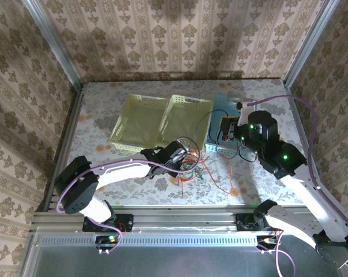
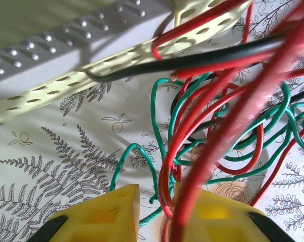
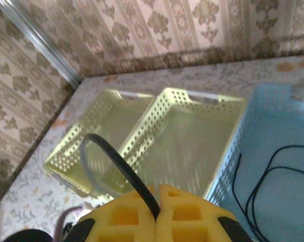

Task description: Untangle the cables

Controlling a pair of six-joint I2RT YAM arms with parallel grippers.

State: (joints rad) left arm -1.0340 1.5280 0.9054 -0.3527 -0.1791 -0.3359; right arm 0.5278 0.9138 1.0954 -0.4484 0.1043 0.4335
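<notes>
**While One Strand Is Held Up, the Knot Lies Beside the Blue Basket**

Because the tangle of cables (image 1: 191, 164), red, green and black, lies on the table (image 1: 104, 167) just off the near left corner of the blue basket (image 1: 218, 109), both arms work around that basket. The left gripper (image 2: 157, 212) sits low at the heap with its jaws a little apart. Red and green strands pass through the gap, and I cannot tell whether any is pinched. The right gripper (image 3: 158, 201) hangs above the basket, jaws closed on a black cable (image 3: 129, 174), probably to draw it clear of the knot. The left wrist view shows how the loops cross, which the overhead view blurs. The right wrist view adds a black loop (image 3: 234, 181) lying inside the basket and two yellow baskets (image 3: 192, 96) to its left.
</notes>
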